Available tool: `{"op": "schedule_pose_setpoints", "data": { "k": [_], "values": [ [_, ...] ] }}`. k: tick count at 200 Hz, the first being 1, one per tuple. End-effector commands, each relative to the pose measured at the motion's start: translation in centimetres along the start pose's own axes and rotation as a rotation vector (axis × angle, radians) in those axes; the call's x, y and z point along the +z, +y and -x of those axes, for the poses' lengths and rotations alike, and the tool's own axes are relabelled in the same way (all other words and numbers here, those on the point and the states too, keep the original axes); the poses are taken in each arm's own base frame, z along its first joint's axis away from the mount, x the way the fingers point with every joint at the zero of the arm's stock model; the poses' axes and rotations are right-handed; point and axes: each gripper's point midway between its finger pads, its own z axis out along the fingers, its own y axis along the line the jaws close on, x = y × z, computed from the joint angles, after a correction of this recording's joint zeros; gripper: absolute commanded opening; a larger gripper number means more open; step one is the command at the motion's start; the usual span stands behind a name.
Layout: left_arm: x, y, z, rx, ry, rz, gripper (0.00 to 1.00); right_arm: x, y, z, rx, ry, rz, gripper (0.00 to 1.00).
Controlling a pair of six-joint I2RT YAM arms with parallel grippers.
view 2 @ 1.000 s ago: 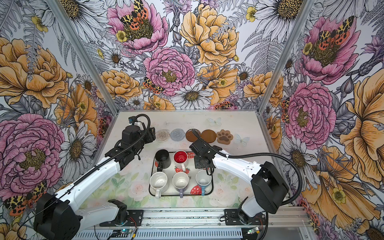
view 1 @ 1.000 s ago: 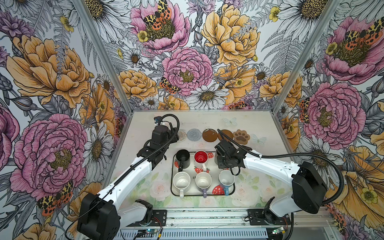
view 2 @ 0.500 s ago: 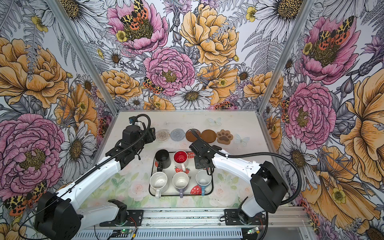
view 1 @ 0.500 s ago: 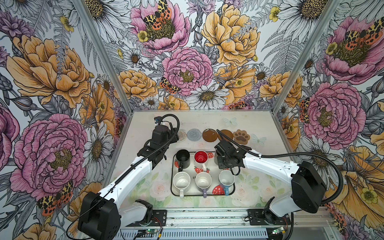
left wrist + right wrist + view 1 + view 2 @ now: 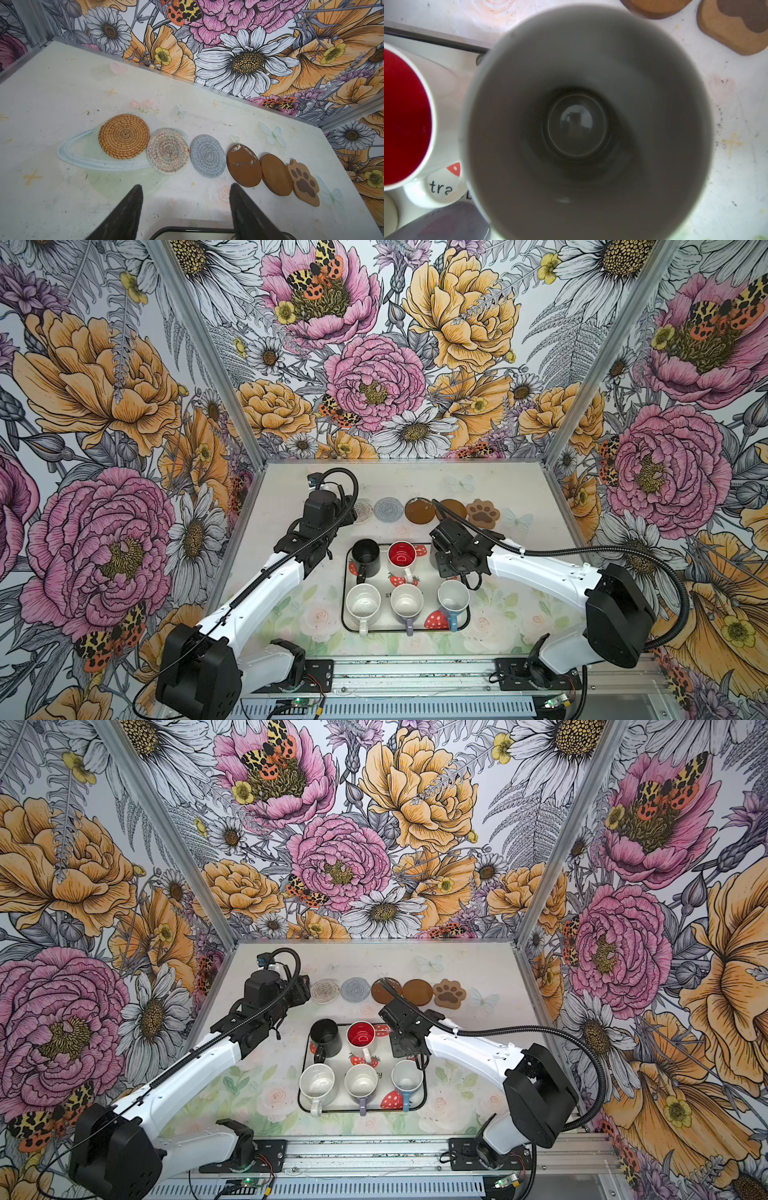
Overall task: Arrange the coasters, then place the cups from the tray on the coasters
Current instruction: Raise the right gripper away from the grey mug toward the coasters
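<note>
Over the grey mug (image 5: 577,124), at the far right corner of the tray (image 5: 430,580), hangs my right claw (image 5: 454,565); whether it grips I cannot tell. The red-lined mug (image 5: 404,116) crowds its left. Six coasters (image 5: 207,159) line the far table (image 5: 52,93). Near them my left claw (image 5: 185,185) gapes wide and empty.

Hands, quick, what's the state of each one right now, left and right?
Left hand: open, holding nothing.
Right hand: directly above the grey mug, grip hidden, so open or closed cannot be told.
</note>
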Motion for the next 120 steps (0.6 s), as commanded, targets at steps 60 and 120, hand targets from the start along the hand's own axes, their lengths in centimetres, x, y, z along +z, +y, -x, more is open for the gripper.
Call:
{"op": "schedule_pose_setpoints", "data": {
  "k": [60, 120],
  "values": [
    [0.3, 0.2, 0.0, -0.012, 0.005, -0.001, 0.68, -4.5, 0.8, 5.3, -0.013, -0.208, 0.031, 0.0],
    [0.5, 0.5, -0.2, -0.014, 0.011, 0.007, 0.68, -5.9, -0.1, 7.4, -0.015, -0.255, 0.032, 0.0]
  ]
}}
